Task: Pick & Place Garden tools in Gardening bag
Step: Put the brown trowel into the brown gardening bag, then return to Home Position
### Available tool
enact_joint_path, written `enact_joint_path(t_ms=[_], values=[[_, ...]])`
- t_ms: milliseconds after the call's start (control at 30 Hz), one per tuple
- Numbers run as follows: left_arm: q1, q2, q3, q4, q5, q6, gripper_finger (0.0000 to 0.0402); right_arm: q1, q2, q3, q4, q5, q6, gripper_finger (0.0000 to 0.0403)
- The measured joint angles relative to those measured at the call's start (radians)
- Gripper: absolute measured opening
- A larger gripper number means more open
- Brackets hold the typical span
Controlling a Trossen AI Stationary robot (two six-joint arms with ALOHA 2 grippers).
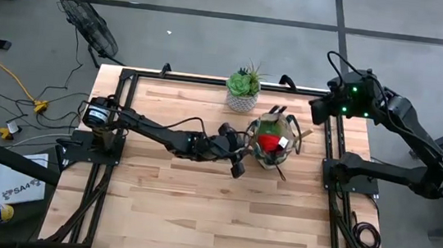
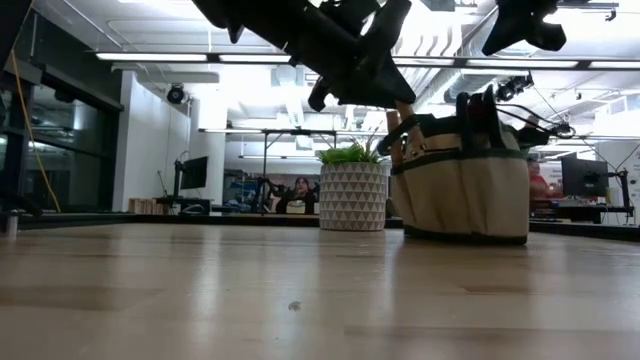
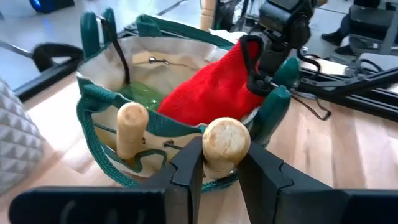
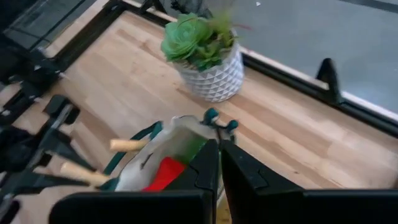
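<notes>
Closest to the left wrist camera is the round wooden end of a tool handle (image 3: 226,142), sitting between the two fingers of the left hand (image 3: 219,180), which stand narrow on either side of it. From here I cannot tell whether they grip it or have just let go. The tool stands in a pocket at the rim of the gardening bag (image 1: 274,142), which sits toward the counter's far edge, right of its middle, just beside the potted succulent (image 1: 243,89).

What could go wrong: if the left hand pulls back while its fingers drag on that knob, the tool may lift out again or tip the soft bag toward the arm. The pocket looks shallow, so a leaning handle could fall onto the counter (image 1: 196,212).

Inside the bag lies a red cone-shaped piece (image 3: 211,87) over something green, and a second wooden handle (image 3: 132,127) stands in a neighbouring pocket. Dark shear handles (image 3: 273,37) poke up at the far rim.

The right hand (image 4: 217,165) waits closed, raised over the counter's far right corner.
</notes>
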Motion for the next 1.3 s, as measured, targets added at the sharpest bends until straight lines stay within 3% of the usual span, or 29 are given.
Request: enact_joint_path(t_ms=[367, 567, 800, 1167, 1300], values=[[0.024, -0.001, 0.0, 0.033, -0.007, 0.135, 0.0086, 0.0, 0.0, 0.0, 0.0, -0.16, -0.034, 0.001], [0.058, -0.002, 0.0, 0.07, -0.003, 0.137, 0.0131, 0.0, 0.0, 0.0, 0.0, -0.175, -0.034, 0.001], [0.089, -0.002, 0.0, 0.087, 0.244, 0.124, 0.0183, 0.0, 0.0, 0.0, 0.0, -0.177, -0.032, 0.001], [0.086, -0.082, 0.001, 0.086, 0.18, 0.228, 0.0189, 0.0, 0.0, 0.0, 0.0, -0.241, -0.019, 0.001], [0.086, -0.137, 0.0, 0.022, 0.143, 0.243, 0.0189, 0.0, 0.002, 0.0, 0.001, -0.35, 0.002, 0.001]])
